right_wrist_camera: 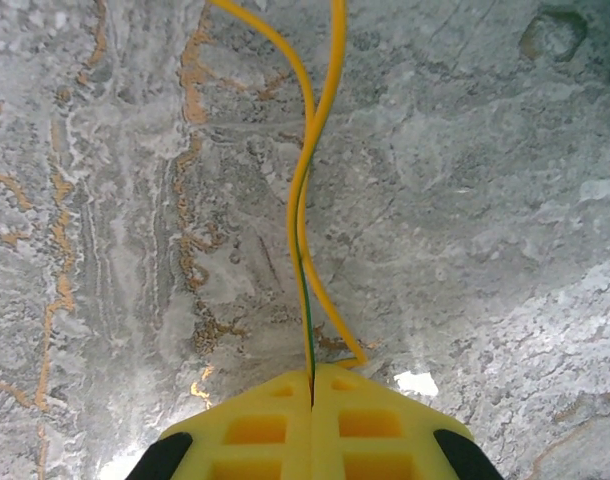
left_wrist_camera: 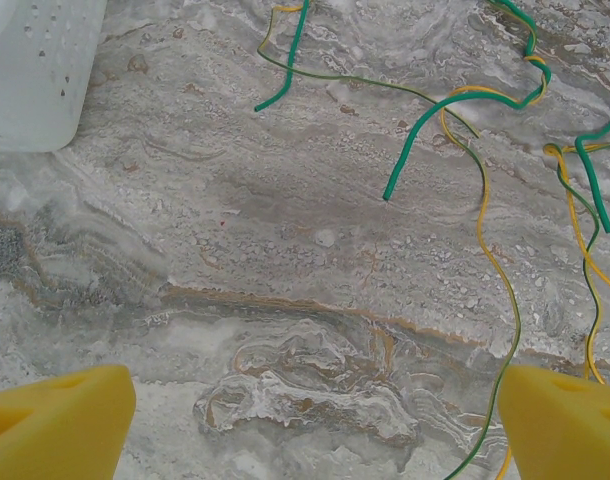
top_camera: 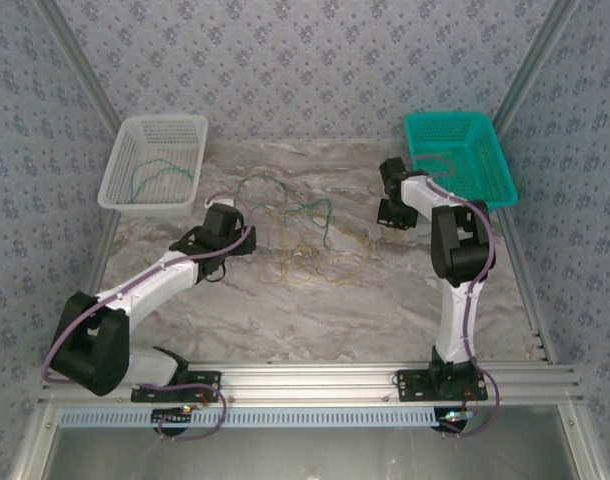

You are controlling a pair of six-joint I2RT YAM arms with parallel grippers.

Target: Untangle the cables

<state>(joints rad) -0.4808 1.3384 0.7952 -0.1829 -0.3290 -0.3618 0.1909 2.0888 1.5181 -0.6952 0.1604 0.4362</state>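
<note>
The cables [top_camera: 295, 232] lie in a loose green and yellow tangle on the marble table between my two arms. My left gripper [top_camera: 222, 222] hovers at the tangle's left edge, open, with bare table between its yellow fingertips [left_wrist_camera: 55, 420]. Green cable ends [left_wrist_camera: 440, 105] and a thin yellow-green strand [left_wrist_camera: 490, 250] lie ahead of it and to its right. My right gripper [top_camera: 393, 205] is low over the table at the tangle's right side. Its jaws [right_wrist_camera: 312, 378] are shut on a yellow cable [right_wrist_camera: 303, 190] that runs away from the tips in a narrow loop.
A white basket [top_camera: 155, 160] at the back left holds a green cable; its wall [left_wrist_camera: 35, 70] is near my left gripper. A teal basket [top_camera: 460, 155] sits at the back right, beside the right arm. Patterned walls enclose the table.
</note>
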